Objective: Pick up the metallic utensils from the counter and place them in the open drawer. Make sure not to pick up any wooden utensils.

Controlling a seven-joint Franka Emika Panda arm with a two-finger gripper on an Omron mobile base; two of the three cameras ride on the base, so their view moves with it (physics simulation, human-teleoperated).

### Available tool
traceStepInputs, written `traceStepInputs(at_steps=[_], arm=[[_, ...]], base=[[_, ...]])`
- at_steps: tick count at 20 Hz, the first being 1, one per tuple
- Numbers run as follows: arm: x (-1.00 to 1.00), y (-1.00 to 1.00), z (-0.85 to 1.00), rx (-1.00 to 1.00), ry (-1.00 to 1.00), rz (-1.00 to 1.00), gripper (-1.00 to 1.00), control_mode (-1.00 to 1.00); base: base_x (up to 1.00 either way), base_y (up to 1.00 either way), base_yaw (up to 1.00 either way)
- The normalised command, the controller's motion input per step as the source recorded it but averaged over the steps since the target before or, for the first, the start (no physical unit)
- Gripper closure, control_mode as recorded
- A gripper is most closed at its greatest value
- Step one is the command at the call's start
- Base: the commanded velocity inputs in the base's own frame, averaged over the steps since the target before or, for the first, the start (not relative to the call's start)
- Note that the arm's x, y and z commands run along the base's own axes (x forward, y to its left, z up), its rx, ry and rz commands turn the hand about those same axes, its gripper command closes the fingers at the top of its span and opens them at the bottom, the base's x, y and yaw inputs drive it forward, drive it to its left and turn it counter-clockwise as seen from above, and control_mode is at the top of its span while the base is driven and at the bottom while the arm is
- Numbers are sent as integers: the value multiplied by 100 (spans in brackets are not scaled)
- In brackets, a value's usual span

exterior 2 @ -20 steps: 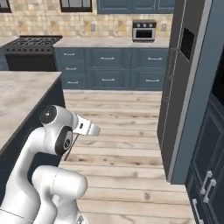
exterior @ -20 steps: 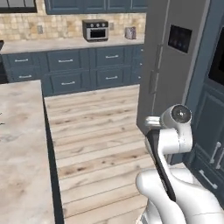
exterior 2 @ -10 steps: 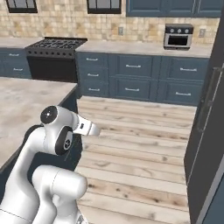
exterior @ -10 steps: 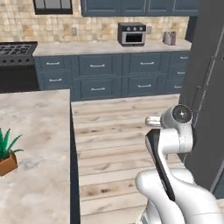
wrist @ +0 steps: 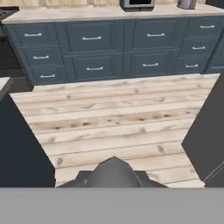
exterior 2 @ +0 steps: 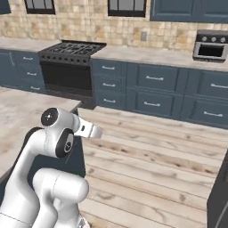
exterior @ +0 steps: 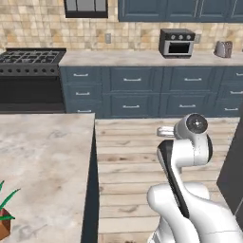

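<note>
The worktop (exterior: 42,156) is beige-grey marbled stone with a smooth, faintly satin face. Beside it the floor (exterior: 128,152) is pale wood plank, grain and knots showing, matt. Behind the floor, the cabinets (exterior 2: 151,84) are dark blue and matt, with bright metal handles. The wall (exterior 2: 89,20) above them is rough-looking tan stone tile. The arm (exterior: 185,152) is glossy white plastic.

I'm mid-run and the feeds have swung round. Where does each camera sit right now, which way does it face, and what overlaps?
Left base view: behind the arm, left of it, facing the stove and back cabinets; island counter at left.
Right base view: behind the arm's right, facing the same stove wall; arm at lower left.
Hand view: on the hand, looking low across the wood floor at the cabinet drawers.
Shared: both base views show stove, toaster oven and arm.
</note>
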Motion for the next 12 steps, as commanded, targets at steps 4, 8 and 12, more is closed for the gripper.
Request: traceStepInputs(at_steps=[4, 8, 12], arm=[[0, 0, 0, 0, 0, 0, 100, 100], [0, 0, 0, 0, 0, 0, 100, 100], [0, 0, 0, 0, 0, 0, 100, 100]], base=[[100, -9, 32], [100, -37, 24], [100, -48, 19]])
